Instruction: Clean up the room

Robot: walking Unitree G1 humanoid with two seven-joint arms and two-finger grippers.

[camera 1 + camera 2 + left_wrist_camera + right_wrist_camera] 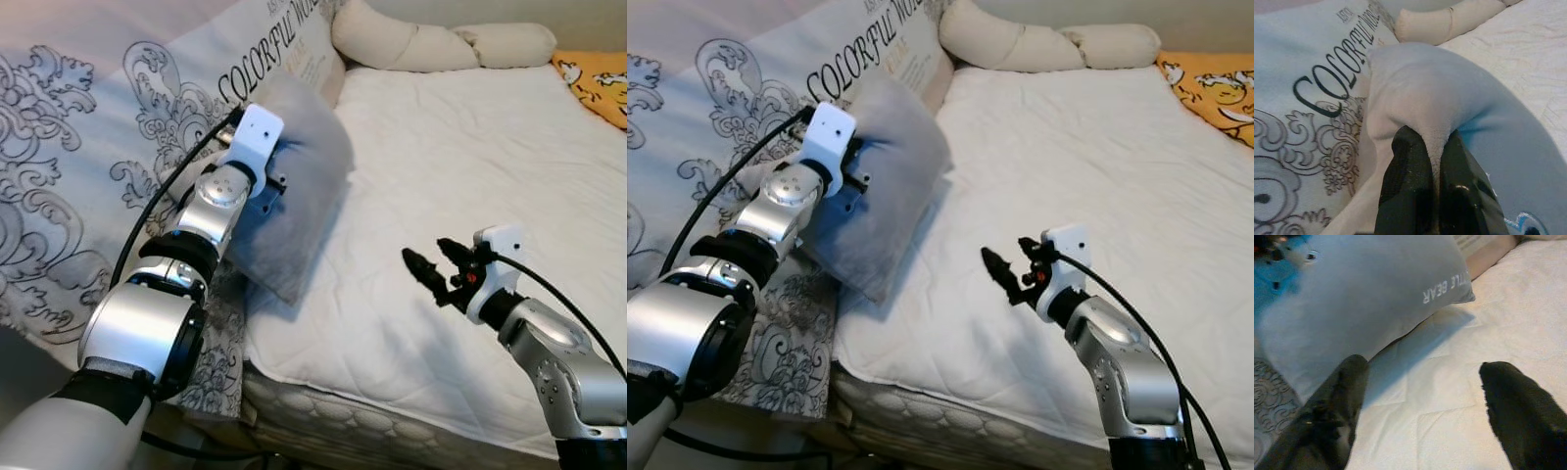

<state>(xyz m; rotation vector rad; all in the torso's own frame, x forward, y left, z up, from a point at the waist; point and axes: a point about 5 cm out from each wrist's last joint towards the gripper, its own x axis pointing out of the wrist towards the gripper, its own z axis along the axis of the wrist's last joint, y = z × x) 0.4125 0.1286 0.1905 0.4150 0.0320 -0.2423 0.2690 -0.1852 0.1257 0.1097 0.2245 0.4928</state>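
A grey pillow (299, 186) with a blue bear print hangs tilted over the left side of the white mattress (460, 166). My left gripper (1434, 161) is shut on a pinched fold of the pillow's edge (1437, 142); its wrist (257, 137) presses against the pillow's left side. My right gripper (436, 264) hovers open above the mattress, to the right of the pillow, with nothing between its fingers (1337, 401). In the right wrist view the pillow (1366, 298) shows the words "LITTLE BEAR".
A patterned grey and white duvet (88, 166) with large lettering is spread smoothly along the bed's left side. A cream bolster (431, 44) lies at the head of the bed. An orange printed cloth (598, 83) sits at the far right corner. The mattress edge (333, 392) runs near me.
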